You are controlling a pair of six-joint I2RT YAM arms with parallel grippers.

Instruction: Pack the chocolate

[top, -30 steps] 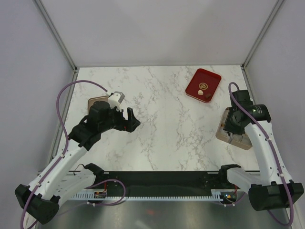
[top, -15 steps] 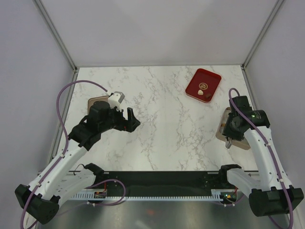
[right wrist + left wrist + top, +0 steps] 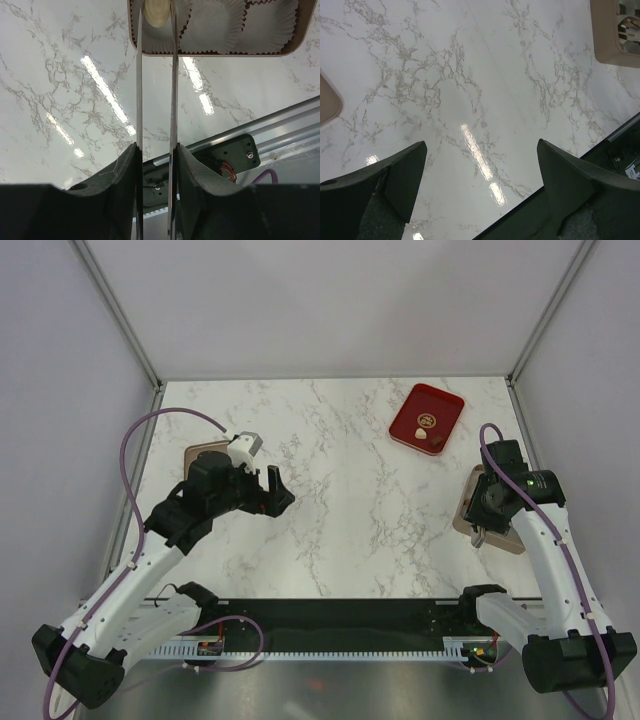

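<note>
Between the right gripper's (image 3: 156,30) thin metal fingers (image 3: 139,75), a cream-white chocolate (image 3: 157,12) is sitting in a white paper cup (image 3: 210,25) inside the tan box (image 3: 225,53). The left gripper (image 3: 480,155) hangs spread wide above the marble table (image 3: 445,75).

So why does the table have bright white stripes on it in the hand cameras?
Left wrist view: that is probably lamp glare bouncing off the shiny table. Right wrist view: same streaks, beside the right gripper releasing the chocolate. Top view: even light, no glare stripes.
</note>
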